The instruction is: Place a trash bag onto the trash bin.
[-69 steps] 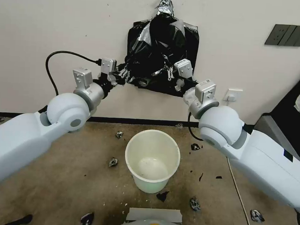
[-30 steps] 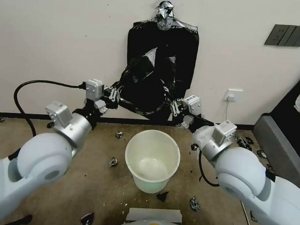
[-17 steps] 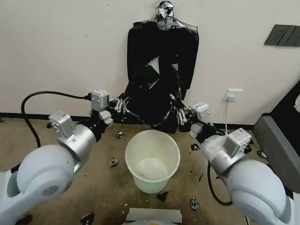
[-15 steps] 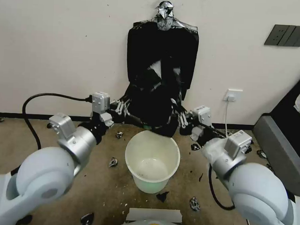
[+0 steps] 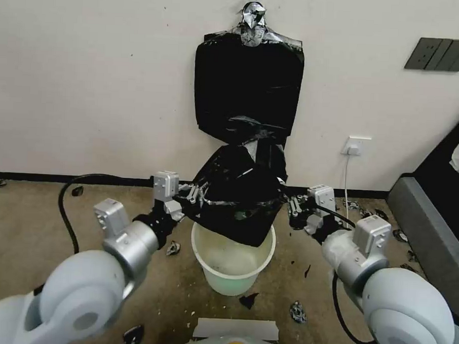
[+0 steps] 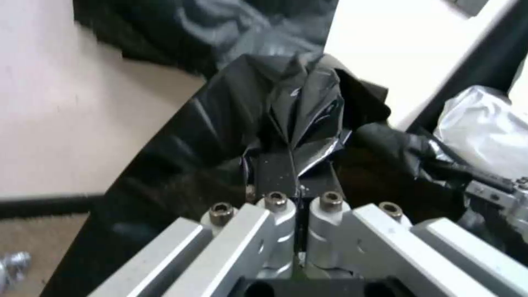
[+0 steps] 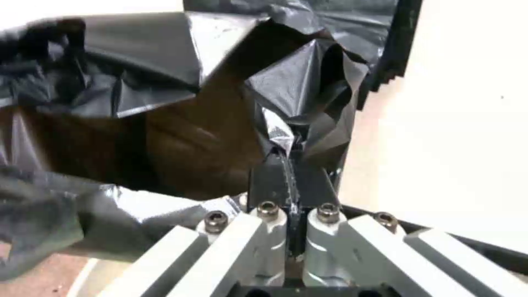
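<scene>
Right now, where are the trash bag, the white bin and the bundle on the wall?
trash bag (image 5: 238, 203), head view, its crinkled front.
trash bin (image 5: 233, 281), head view, its front wall.
bundle of bags (image 5: 248, 86), head view, its flat middle.

Head camera looks down from behind the arms; both wrist cameras sit close behind their end effectors, sharing the trash bag (image 5: 241, 193).

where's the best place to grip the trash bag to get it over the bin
At its open mouth, on opposite edges, from either side: the left gripper and right gripper pinch it there now, so the trash bag hangs spread above the trash bin.
</scene>
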You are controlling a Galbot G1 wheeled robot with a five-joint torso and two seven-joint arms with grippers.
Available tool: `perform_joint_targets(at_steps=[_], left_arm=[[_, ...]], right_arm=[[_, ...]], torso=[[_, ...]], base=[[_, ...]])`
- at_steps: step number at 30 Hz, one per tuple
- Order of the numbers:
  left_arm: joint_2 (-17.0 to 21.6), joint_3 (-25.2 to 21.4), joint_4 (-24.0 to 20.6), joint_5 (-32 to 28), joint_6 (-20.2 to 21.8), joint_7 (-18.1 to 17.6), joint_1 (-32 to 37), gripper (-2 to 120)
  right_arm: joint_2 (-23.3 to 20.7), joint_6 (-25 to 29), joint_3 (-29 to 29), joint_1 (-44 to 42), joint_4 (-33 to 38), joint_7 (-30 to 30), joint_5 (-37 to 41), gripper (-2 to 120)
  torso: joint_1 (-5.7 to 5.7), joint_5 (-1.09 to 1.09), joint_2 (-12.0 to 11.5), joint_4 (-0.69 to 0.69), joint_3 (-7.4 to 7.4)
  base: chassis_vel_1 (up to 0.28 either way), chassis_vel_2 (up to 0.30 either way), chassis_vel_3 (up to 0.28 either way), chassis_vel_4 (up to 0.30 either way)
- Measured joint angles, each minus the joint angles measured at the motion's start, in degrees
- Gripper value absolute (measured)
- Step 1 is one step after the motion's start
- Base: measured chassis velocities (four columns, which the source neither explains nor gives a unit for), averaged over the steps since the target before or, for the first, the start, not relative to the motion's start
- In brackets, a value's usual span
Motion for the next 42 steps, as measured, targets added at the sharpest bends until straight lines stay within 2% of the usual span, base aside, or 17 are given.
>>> perform_joint_targets(at_steps=[10, 13, 17, 26, 28, 37, 40, 42], left_arm=[[-7.45, 3.81, 4.62, 2.25, 0.73, -1.36, 1.78, 0], [-10.93, 3.71, 8.23, 4.56, 0.73, -2.0, 4.54, 0], [-13.24, 3.6, 9.69, 7.42, 1.01, -2.39, 7.62, 0], [-15.21, 1.58, 9.42, 10.86, 1.64, -2.56, 14.65, 0], [-16.46, 0.68, 8.2, 11.87, 1.64, -2.91, 18.05, 0], [-17.46, -0.75, 5.38, 13.61, 1.63, -3.4, 23.98, 0], [-17.82, -1.4, 5.88, 14.36, 1.52, -3.71, 25.78, 0], [-18.55, -1.44, 6.26, 15.08, 1.49, -4.2, 26.97, 0]], right_arm=[[1.03, -0.84, -0.75, -2.44, -0.04, 0.19, -2.06, 0], [4.48, -0.53, -3.79, -5.31, -3.62, 0.07, -6.92, 0], [7.05, -0.41, -6.15, -5.82, -7.05, 0.92, -8.21, 0], [10.31, -1.23, -9.5, -6.83, -9.16, 4.18, -8.05, 0], [10.47, -2.75, -10.09, -8.56, -8.09, 6.28, -6.8, 0], [9.96, -4.59, -9.71, -12.82, -4.07, 9.21, -2.9, 0], [11.87, -4.61, -10.08, -12.66, -6.49, 10.84, -2.75, 0], [13.79, -4.63, -11.21, -11.92, -8.54, 14.46, -2.12, 0]], torso=[[0.0, -0.01, 0.0, 0.0, 0.0], [0.0, 0.0, 0.0, 0.01, 0.01], [0.0, 0.0, 0.0, 0.0, 0.0], [0.0, -0.01, 0.0, 0.01, 0.0], [0.0, -0.01, 0.0, 0.01, 0.0], [0.0, -0.02, 0.0, 0.0, 0.0], [0.0, 0.0, 0.0, 0.01, 0.0], [0.0, -0.01, 0.0, 0.01, 0.0]], base=[[0.0, 0.0, 0.0, 0.0], [0.0, 0.0, 0.0, 0.0], [0.0, 0.0, 0.0, 0.0], [0.0, 0.0, 0.0, 0.0], [0.0, 0.0, 0.0, 0.0], [0.0, 0.0, 0.0, 0.0], [0.0, 0.0, 0.0, 0.0], [0.0, 0.0, 0.0, 0.0]])
